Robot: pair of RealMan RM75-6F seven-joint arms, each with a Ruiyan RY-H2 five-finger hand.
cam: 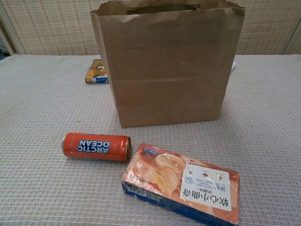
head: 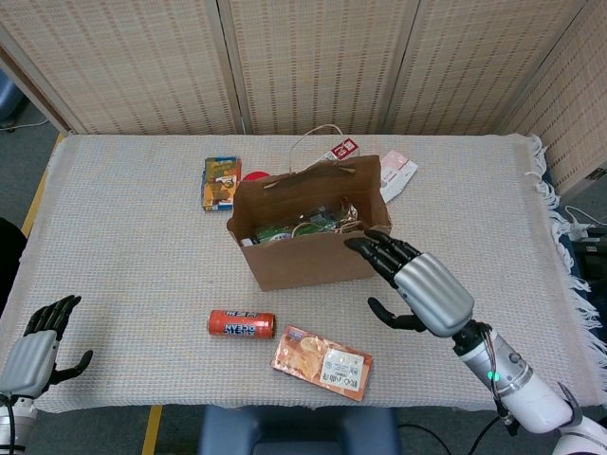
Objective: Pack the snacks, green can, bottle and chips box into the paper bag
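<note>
Orange biscuit box [head: 321, 362] lies flat at 7 o'clock from the empty, spread-fingered right hand [head: 417, 289], the nearer hand, long axis running 10-to-4 o'clock, in front of the paper bag [head: 308, 258]; left hand [head: 38, 343] also empty, fingers apart
</note>
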